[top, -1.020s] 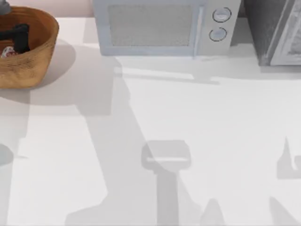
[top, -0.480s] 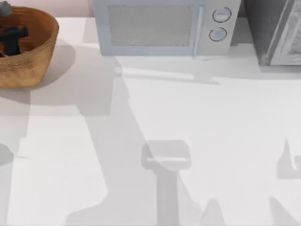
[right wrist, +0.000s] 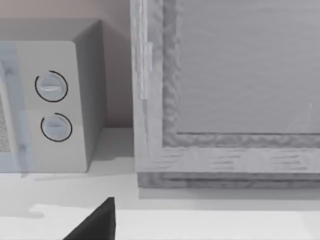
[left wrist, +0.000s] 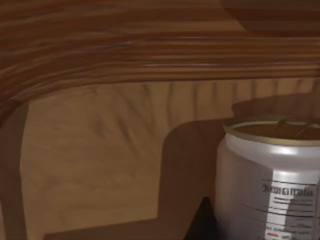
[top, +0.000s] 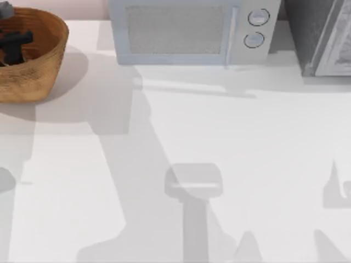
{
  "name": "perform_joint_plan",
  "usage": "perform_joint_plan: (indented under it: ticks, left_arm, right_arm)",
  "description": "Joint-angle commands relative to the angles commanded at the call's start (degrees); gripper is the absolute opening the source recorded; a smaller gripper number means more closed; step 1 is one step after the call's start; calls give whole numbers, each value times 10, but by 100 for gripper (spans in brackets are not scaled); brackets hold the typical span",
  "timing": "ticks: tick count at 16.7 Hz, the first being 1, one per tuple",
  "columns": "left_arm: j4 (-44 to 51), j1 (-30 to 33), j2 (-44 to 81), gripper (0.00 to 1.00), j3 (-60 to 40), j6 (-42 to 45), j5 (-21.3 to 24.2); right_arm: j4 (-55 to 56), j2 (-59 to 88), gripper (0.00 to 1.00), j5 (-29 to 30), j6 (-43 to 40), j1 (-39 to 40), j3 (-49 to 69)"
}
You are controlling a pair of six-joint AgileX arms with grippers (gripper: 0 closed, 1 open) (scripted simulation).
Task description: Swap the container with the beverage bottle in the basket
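Note:
The orange-brown wicker basket (top: 38,66) stands at the table's back left corner. My left gripper (top: 13,45) is down inside it, dark against the ribbed wall. In the left wrist view the beverage bottle (left wrist: 270,185), silvery white with a tan-gold top and red marks low on its label, stands upright on the basket floor close beside the gripper. The basket's thick rim (left wrist: 150,55) runs above it. In the top view the gripper covers the bottle. The container is out of view. My right gripper (right wrist: 97,220) is parked facing the back right of the table.
A pale microwave (top: 186,33) with two round knobs stands along the back edge and is also in the right wrist view (right wrist: 50,100). A grey cabinet-like appliance (top: 323,38) stands at the back right. The white tabletop (top: 181,137) carries only the arms' shadows.
One second ago the bottle showed beside my left gripper in the top view. The gripper then moved left over it and has stayed still since.

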State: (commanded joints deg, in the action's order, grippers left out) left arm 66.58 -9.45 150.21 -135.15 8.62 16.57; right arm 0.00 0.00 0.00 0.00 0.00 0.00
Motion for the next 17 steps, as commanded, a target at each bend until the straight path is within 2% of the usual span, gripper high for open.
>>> perform_joint_plan:
  ticks: [3,4,9,13,17]
  left_arm:
    - [0,0,0,0,0,0,0]
    - [3,4,-41,0,22,-1,3]
    - [-23,-1,-96,0,77,-15,-7]
    - [-99,0,-245,0,209,-34,-29]
    - [-209,9,-470,0,402,-50,-59]
  right_arm:
    - [0,0,100,0,0,0,0]
    - [0,0,100,0,0,0,0]
    - [0,0,100,0,0,0,0]
    - [0,0,100,0,0,0,0]
    - [0,0,100,0,0,0,0]
